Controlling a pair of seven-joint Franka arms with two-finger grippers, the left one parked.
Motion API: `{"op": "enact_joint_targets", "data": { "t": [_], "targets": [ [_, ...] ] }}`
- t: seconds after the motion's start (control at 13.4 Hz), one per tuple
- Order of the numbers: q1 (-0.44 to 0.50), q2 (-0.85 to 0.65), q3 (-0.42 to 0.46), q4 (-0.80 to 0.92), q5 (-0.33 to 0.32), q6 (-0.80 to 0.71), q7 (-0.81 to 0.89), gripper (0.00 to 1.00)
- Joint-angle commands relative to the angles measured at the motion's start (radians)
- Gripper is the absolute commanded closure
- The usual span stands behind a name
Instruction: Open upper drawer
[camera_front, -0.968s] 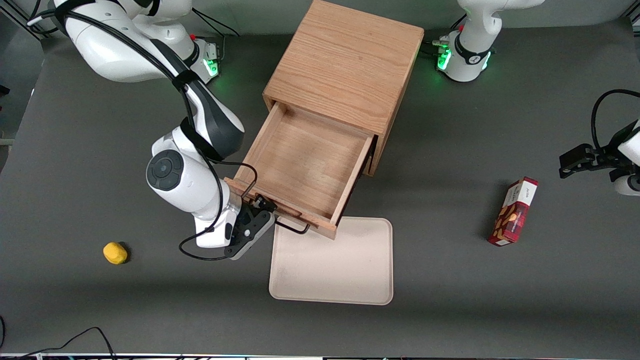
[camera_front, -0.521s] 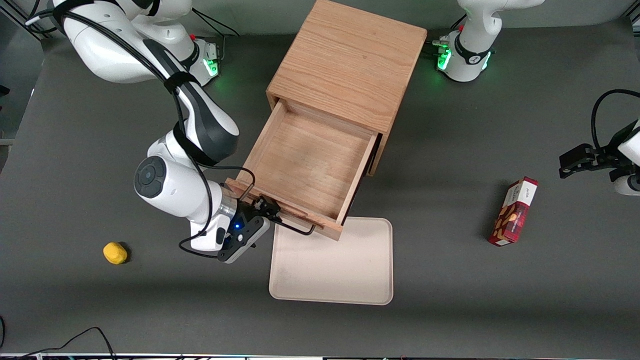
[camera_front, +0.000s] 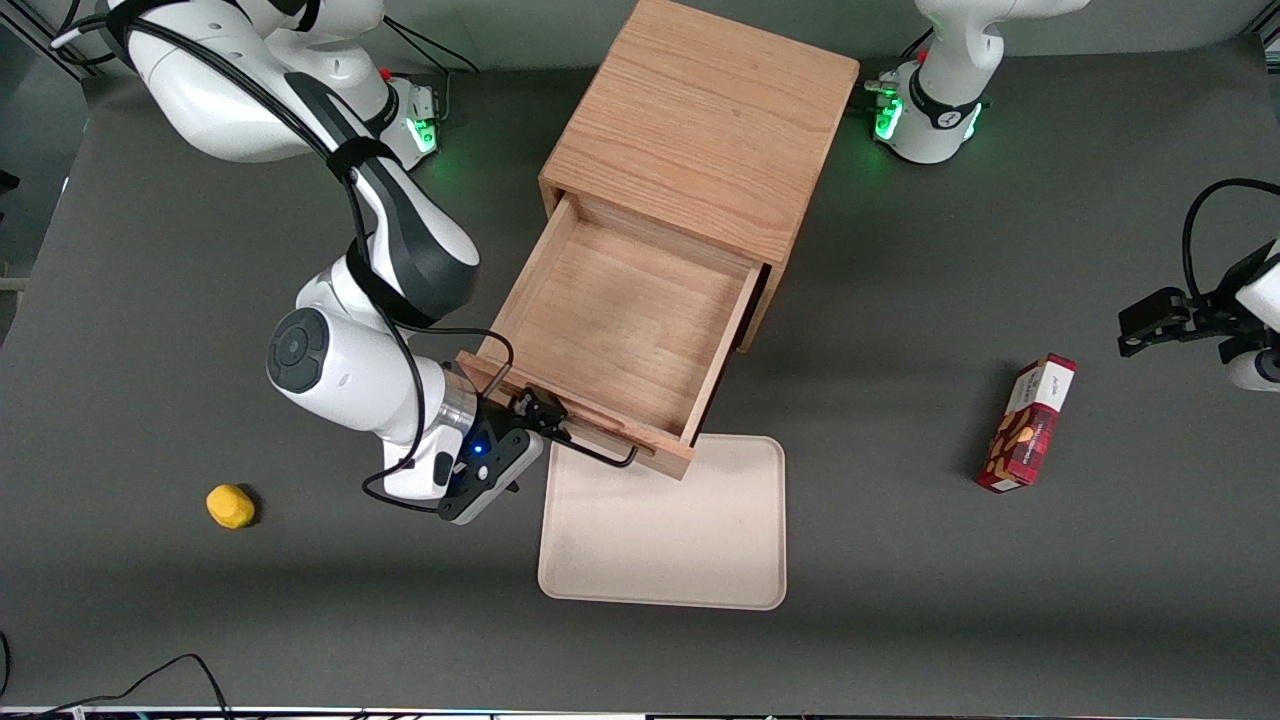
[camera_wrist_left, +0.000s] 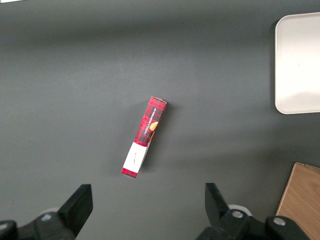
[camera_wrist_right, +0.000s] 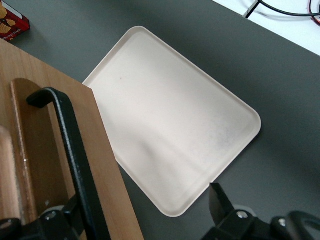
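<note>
The upper drawer (camera_front: 620, 330) of the light oak cabinet (camera_front: 700, 130) is pulled far out, and its inside is bare. Its thin black wire handle (camera_front: 600, 455) sticks out from the drawer front toward the front camera. My right gripper (camera_front: 532, 438) is at the working-arm end of that handle, level with the drawer front. In the right wrist view the gripper (camera_wrist_right: 145, 200) is open with its fingers wide apart. The handle (camera_wrist_right: 70, 145) runs close beside one finger (camera_wrist_right: 75, 212) and is not clamped. The lower drawer is hidden under the upper one.
A cream tray (camera_front: 665, 530) lies on the table just nearer the front camera than the drawer front; it also shows in the right wrist view (camera_wrist_right: 175, 125). A yellow object (camera_front: 230, 505) lies toward the working arm's end. A red box (camera_front: 1030, 422) lies toward the parked arm's end.
The cabinet and its open drawer have slid slightly toward the parked arm's end. My wrist has turned and drawn back a little beside the handle.
</note>
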Motion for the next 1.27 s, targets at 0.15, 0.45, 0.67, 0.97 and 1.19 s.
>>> {"op": "enact_joint_targets", "data": {
  "t": [0.15, 0.45, 0.67, 0.97, 1.19],
  "targets": [
    [0.006, -0.008, -0.019, 0.044, 0.008, -0.003, -0.028, 0.00],
    [0.006, -0.006, -0.019, 0.052, -0.084, -0.096, -0.027, 0.00],
    [0.006, -0.005, -0.017, 0.061, -0.131, -0.152, -0.031, 0.00],
    [0.003, -0.011, -0.016, 0.093, -0.139, -0.234, -0.059, 0.00],
    [-0.042, -0.093, -0.015, 0.096, -0.106, -0.273, -0.039, 0.00]
  ]
}}
